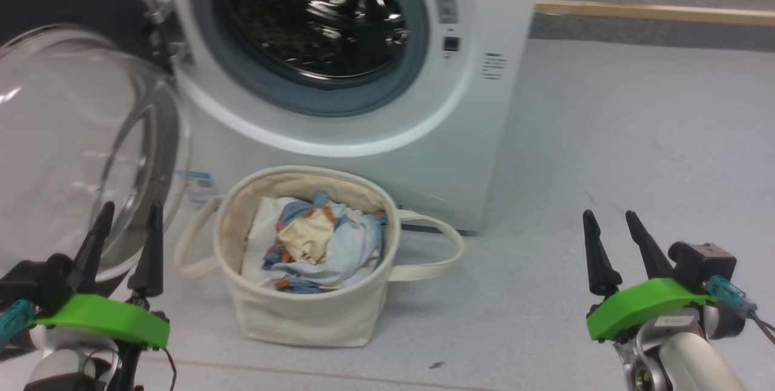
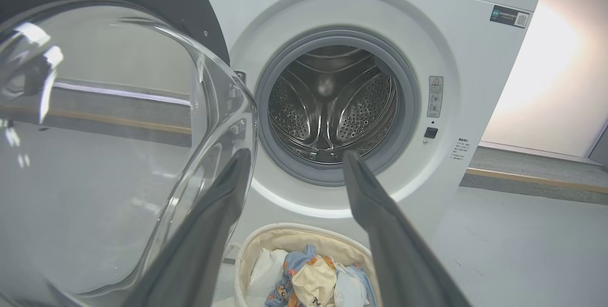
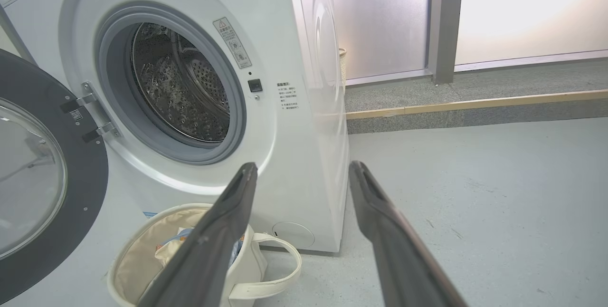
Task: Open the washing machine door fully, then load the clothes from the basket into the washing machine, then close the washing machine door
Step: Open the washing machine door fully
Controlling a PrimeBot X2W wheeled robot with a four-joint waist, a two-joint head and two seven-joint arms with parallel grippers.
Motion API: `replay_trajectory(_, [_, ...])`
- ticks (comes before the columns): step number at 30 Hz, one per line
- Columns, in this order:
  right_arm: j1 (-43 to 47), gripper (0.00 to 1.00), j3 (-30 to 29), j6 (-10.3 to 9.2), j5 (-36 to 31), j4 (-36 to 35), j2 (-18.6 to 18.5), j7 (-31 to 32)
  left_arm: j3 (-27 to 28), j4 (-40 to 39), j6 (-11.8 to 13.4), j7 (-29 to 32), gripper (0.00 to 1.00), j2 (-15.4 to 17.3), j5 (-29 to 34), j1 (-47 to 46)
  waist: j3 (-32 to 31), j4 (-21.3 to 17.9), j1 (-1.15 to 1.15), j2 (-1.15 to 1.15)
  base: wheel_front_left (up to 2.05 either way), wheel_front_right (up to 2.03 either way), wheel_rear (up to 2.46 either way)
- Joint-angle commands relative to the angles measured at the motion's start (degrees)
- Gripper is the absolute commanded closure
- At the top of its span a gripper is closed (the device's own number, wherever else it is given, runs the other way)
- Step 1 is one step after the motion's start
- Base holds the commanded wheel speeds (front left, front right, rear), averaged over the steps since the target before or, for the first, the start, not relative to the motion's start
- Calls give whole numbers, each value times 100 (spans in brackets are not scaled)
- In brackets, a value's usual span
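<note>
Head view: one washing machine (image 1: 484, 137), its single washing machine door (image 1: 72, 137) swung wide to the left. One basket (image 1: 303, 312) with two loop handles (image 1: 436, 252) stands on the floor (image 1: 605, 137) just before it, holding the clothes (image 1: 327, 239), perhaps three tangled pieces. The left hand (image 1: 132, 204) and right hand (image 1: 608, 214) hover low, fingers fully parted, holding nothing.

Left wrist view: one perforated drum (image 2: 332, 102) inside one grey gasket (image 2: 263, 121).

Right wrist view: two hinge brackets (image 3: 90, 117) join door and machine.

The basket (image 1: 303, 312) stands on the grey floor (image 1: 611, 137), clothes (image 1: 321, 246) heaped inside. Just behind the basket rises the washing machine (image 1: 472, 137), its washing machine door (image 1: 72, 137) swung out to the basket's left. The left gripper (image 1: 132, 206) hangs left of the basket and the right gripper (image 1: 608, 215) well to its right, fingers parted, empty.
</note>
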Motion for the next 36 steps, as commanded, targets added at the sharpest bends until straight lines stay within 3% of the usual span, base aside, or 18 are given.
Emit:
replay_trajectory(1, [-259, 0, 119, 3, -46, -222, -131, -18, 191, -221, -30, -61, 0, 154, 16, -173, 21, -272, 0, 0, 0, 0, 0])
replay_trajectory(7, [-309, 0, 198, 3, -31, -285, -182, 6, 205, -289, 5, -124, 0, 219, 57, 76, 77, -676, 0, 0, 0, 0, 0])
replay_trajectory(12, [-296, 0, 274, 3, 39, -283, -220, -27, 244, -333, 64, -154, 0, 248, 56, 170, 131, -787, 0, 0, 0, 0, 0])
replay_trajectory(36, [-310, 0, 315, 3, 115, -274, -382, -45, 234, -264, 200, -185, 0, 289, 6, 289, 63, -504, 0, 0, 0, 0, 0])
